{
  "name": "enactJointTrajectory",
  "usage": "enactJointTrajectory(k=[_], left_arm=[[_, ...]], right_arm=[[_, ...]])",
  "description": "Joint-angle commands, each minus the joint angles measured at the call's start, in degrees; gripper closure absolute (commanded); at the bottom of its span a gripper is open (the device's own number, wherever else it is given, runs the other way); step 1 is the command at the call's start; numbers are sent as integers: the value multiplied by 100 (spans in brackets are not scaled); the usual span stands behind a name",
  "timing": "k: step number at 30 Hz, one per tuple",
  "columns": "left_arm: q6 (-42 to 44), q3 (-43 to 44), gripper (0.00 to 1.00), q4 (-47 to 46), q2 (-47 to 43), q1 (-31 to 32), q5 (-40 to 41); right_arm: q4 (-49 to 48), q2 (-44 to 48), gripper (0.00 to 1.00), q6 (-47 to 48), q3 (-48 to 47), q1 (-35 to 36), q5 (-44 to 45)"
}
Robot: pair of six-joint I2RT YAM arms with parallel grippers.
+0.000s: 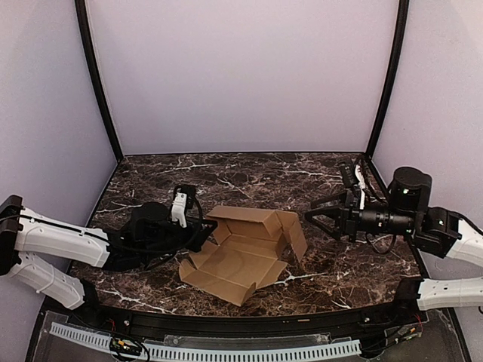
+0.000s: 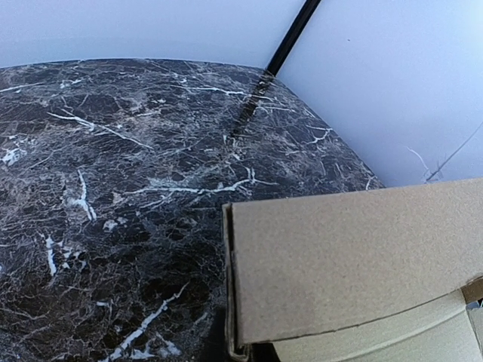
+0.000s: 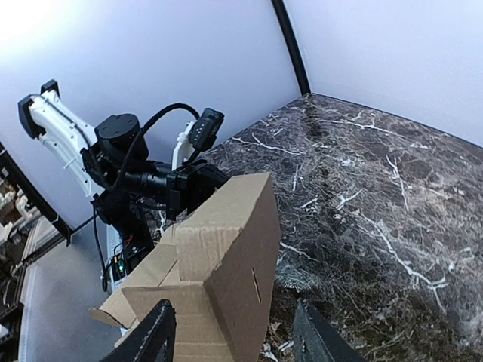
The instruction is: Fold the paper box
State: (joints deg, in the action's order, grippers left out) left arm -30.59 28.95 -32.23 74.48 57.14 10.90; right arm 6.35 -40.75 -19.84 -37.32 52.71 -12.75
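So the left end effector (image 1: 202,226) is pinching the box (image 1: 241,260) by its left flap, fingertips out of view. The right end effector (image 3: 232,311) is half open by the right flap, can't tell if it touches.

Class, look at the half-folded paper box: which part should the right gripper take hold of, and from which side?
Grip the upright end flap of the paper box, coming in from the right. It stands as a thin raised wall facing the open right gripper, which could likely straddle its top edge.
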Motion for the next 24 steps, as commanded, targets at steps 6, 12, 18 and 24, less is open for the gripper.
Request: enactJointTrajectory(k=[6,12,18,24], left_arm=[[376,164,99,320,-269,21,-559],[487,233,99,391,-293,18,-609],[533,218,99,441,-312,16,-597],[598,231,99,481,-384,16,-554]], right_arm=[[397,-556,50,782,-442,-37,-1171],[410,-603,51,695,-410,-33,-1514],[420,-423,51,502,-272,-28,-1923],[522,-147,51,256,-68,35,-2011]])
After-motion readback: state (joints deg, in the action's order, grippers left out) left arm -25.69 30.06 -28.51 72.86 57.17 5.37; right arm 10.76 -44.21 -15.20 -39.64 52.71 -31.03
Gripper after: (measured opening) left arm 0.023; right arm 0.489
